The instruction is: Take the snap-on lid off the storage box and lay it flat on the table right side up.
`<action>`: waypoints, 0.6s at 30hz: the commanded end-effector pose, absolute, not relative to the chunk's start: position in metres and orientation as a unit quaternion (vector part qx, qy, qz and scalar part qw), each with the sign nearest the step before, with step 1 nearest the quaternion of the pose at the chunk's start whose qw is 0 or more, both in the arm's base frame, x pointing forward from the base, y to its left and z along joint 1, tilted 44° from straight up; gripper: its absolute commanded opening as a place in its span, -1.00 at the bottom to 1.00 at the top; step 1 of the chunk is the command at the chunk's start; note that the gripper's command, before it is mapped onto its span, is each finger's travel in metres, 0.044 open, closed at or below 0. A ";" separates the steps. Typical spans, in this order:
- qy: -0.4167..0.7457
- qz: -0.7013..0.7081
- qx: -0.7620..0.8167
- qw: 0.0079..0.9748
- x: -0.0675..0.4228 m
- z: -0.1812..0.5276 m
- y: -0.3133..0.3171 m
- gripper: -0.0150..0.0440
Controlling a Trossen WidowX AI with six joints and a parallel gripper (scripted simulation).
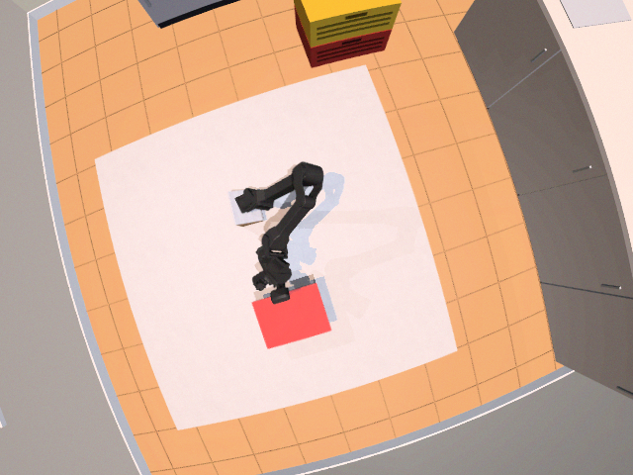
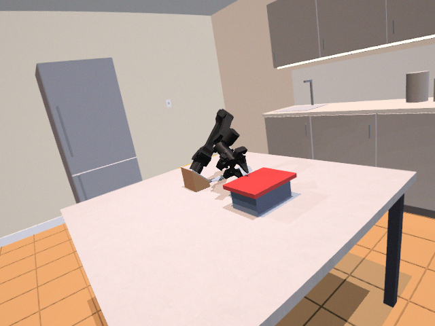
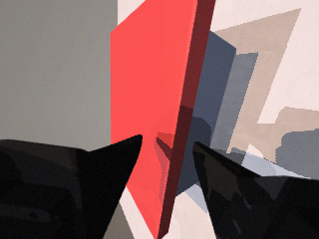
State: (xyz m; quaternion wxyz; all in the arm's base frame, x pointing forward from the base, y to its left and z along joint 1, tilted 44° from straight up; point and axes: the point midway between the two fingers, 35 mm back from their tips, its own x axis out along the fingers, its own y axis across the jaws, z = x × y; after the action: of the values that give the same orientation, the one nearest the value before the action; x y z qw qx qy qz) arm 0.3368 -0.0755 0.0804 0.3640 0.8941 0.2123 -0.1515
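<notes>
While no writing shows anywhere, the gripper [image 3: 166, 149] stands spread astride the red lid's [image 3: 150, 100] edge, seemingly without pinching

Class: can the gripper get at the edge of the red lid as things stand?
Probably yes. The gripper is open, with the near edge of the red lid between its jaws in the wrist view, and nothing blocks it. The lid sits on the box.

Tool [image 3: 166, 149] straddles the near edge of the red lid [image 1: 294, 317], fingers parted with the rim between them. Surface [image 1: 168, 255] lies open around the box [image 2: 262, 200]. Arm base block [image 2: 193, 180] stands nearby, behind.
</notes>
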 end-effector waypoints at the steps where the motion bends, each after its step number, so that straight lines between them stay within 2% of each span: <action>1: 0.210 -0.153 0.896 0.361 0.343 0.077 -0.074 0.31; 5: 0.210 -0.152 0.896 0.361 0.346 0.075 -0.072 0.31; 8: 0.210 -0.152 0.896 0.361 0.346 0.075 -0.072 0.04; 18: 0.210 -0.152 0.896 0.361 0.346 0.075 -0.072 -0.19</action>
State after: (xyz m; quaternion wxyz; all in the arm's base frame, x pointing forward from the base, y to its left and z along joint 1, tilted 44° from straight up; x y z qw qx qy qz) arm 0.3457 -0.0710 0.0749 0.3619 0.8952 0.2120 -0.1507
